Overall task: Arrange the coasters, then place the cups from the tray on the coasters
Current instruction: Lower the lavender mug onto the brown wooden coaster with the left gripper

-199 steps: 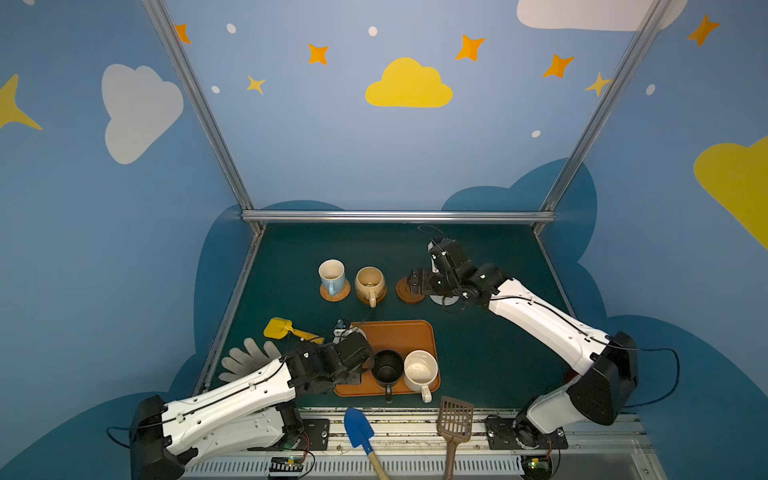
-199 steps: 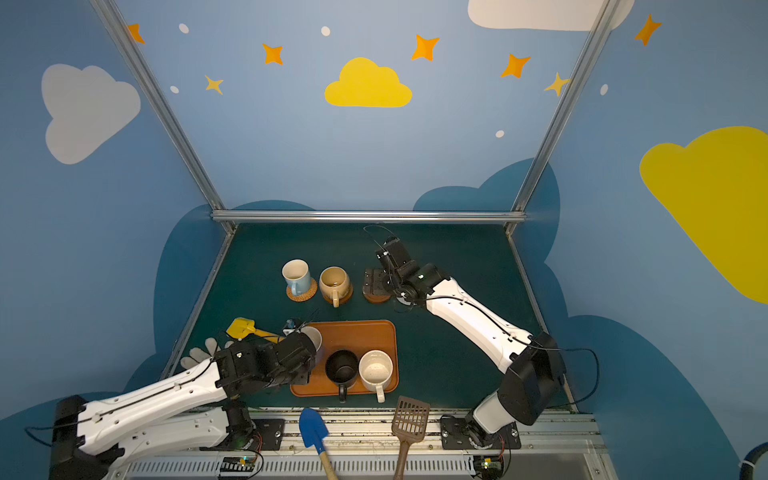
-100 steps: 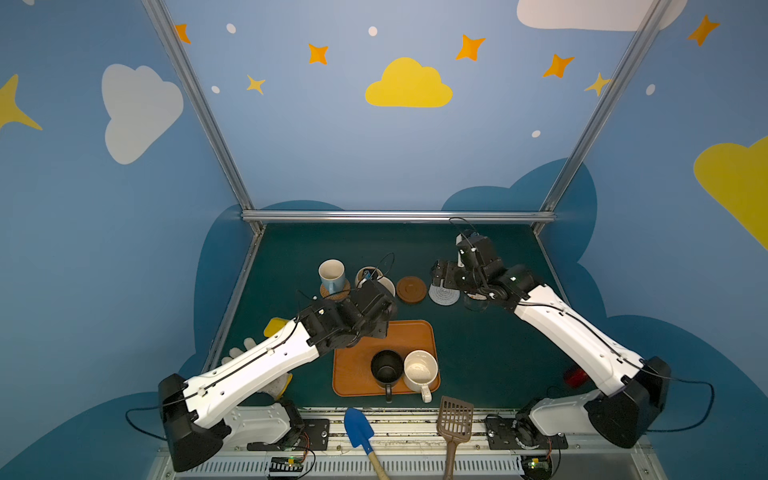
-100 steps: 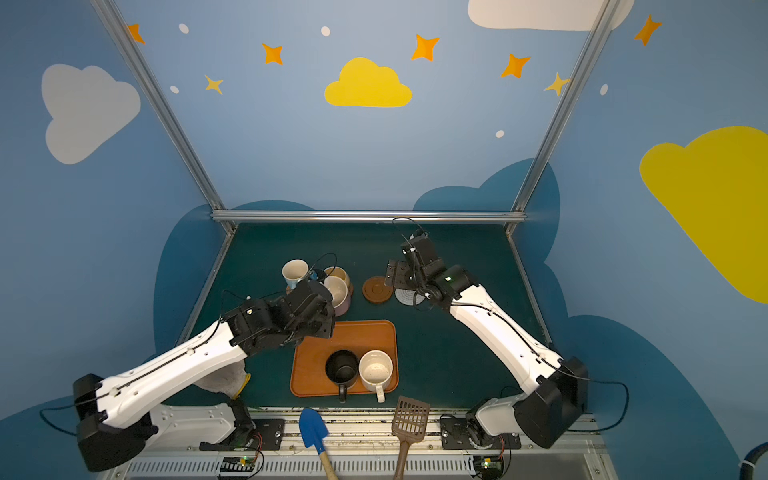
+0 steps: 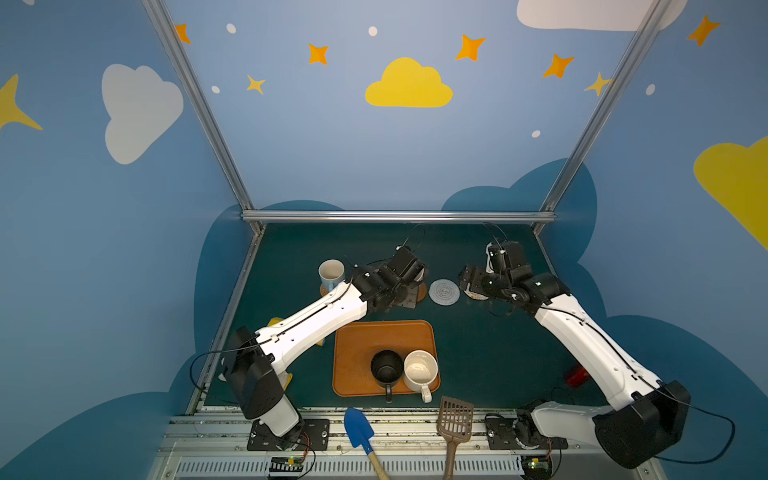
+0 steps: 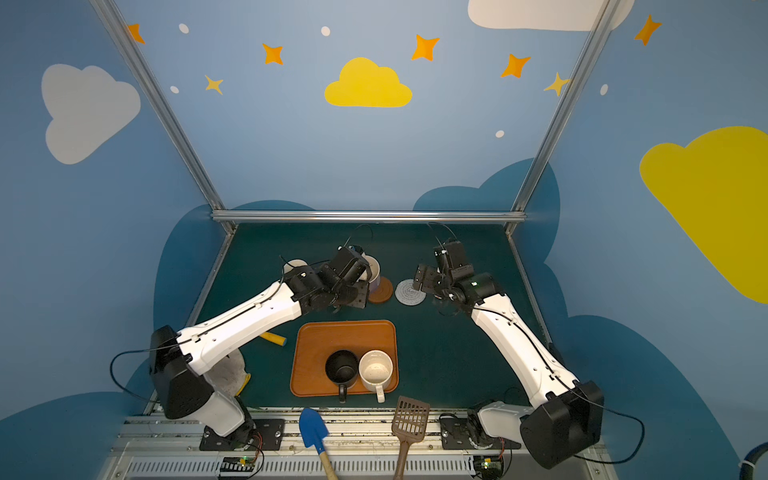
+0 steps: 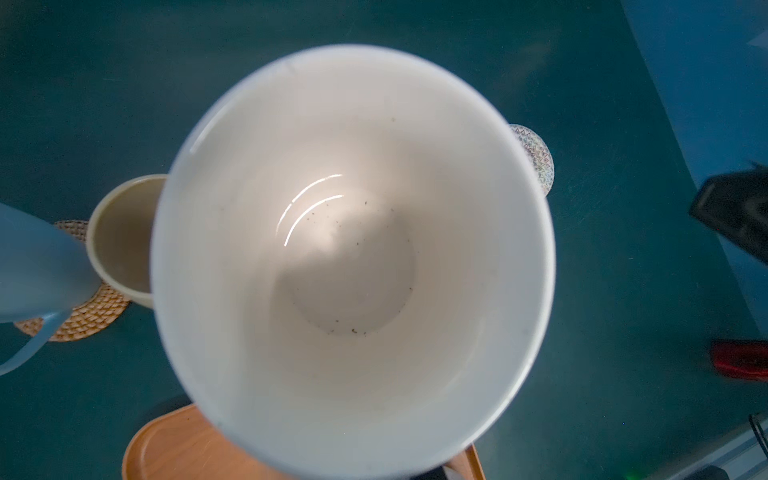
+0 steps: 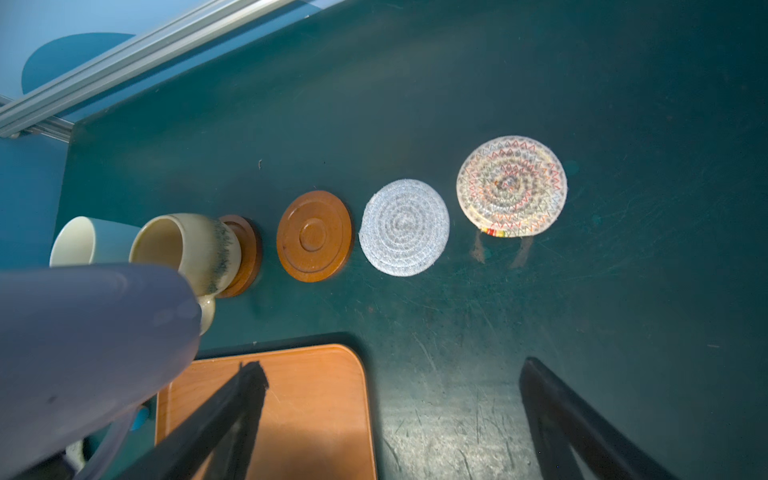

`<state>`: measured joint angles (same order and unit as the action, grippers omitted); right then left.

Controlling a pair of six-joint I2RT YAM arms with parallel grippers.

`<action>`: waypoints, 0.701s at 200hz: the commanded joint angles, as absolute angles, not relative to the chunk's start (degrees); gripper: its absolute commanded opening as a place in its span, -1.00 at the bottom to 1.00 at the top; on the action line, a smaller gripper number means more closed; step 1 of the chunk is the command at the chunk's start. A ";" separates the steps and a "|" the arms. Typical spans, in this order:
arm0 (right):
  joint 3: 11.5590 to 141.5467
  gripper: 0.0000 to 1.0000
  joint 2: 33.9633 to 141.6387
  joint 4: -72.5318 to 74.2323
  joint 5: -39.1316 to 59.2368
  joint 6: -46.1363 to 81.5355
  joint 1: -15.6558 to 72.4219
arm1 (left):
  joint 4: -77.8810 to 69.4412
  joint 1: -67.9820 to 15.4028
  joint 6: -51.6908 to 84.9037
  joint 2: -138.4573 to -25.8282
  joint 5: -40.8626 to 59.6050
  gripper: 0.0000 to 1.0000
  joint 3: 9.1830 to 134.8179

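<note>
Left gripper (image 6: 365, 274): clamped on lavender mug (image 6: 373, 269) (raised).
Right gripper (image 8: 390, 368): jaws apart, empty.
Tray (image 5: 357, 345): black mug (image 5: 386, 368), cream mug (image 5: 420, 370).

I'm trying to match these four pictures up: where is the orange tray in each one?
Top view: the tray, front centre.
Top view: tray, same spot.
Left wrist: one corner peeks from behind the held cup.
Right wrist: a rounded corner, nearer the camera than the bare brown coaster.
Shared landmark: the light blue mug, in all four.
</note>
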<state>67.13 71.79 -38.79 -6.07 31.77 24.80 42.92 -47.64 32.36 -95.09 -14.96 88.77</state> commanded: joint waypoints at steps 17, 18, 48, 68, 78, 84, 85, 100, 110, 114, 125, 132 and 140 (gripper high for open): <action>64.90 0.91 68.60 -39.73 -2.86 30.59 22.88 | 37.74 -45.99 33.00 -101.02 -13.68 -0.92 93.70; 64.84 0.91 68.58 -39.73 -2.79 30.59 22.78 | 37.68 -45.94 33.07 -101.22 -13.70 -0.92 93.74; 63.29 0.91 67.91 -39.47 -1.47 30.82 22.13 | 36.67 -44.59 33.79 -106.64 -13.29 -0.92 96.36; 61.98 0.91 66.70 -38.50 -0.81 31.03 22.02 | 34.37 -44.12 34.53 -109.12 -13.75 -0.92 96.89; 61.71 0.91 66.25 -38.41 -0.73 30.96 21.99 | 33.99 -44.12 34.39 -110.43 -14.40 -0.92 97.63; 61.55 0.91 66.13 -38.32 -0.76 30.88 21.89 | 33.93 -44.07 34.21 -111.35 -14.47 -0.92 98.17; 61.54 0.91 66.11 -38.37 -0.73 30.87 21.84 | 33.93 -44.10 34.20 -111.49 -14.49 -0.92 98.30; 61.69 0.91 66.17 -38.88 -0.79 30.43 21.58 | 34.77 -44.03 34.48 -113.94 -15.17 -0.92 100.27; 61.87 0.91 66.27 -39.29 -0.71 30.19 21.37 | 35.53 -44.03 35.09 -115.39 -15.44 -0.92 101.26; 61.91 0.91 66.27 -39.45 -0.79 30.19 21.29 | 35.79 -44.01 35.42 -115.98 -15.68 -0.92 101.63; 61.88 0.91 66.05 -39.25 -0.71 30.09 21.14 | 36.92 -43.97 36.00 -117.45 -16.60 -0.92 102.59; 61.88 0.91 65.88 -39.13 -0.78 30.13 21.01 | 38.25 -43.86 37.05 -118.24 -17.72 -0.92 103.48; 61.87 0.91 65.73 -39.04 -1.12 30.06 20.85 | 39.03 -43.72 37.37 -119.09 -18.04 -0.92 104.16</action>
<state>61.76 67.02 -38.83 -1.08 30.87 21.39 38.74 -44.03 35.40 -118.10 -14.50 100.66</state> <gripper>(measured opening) 0.956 0.158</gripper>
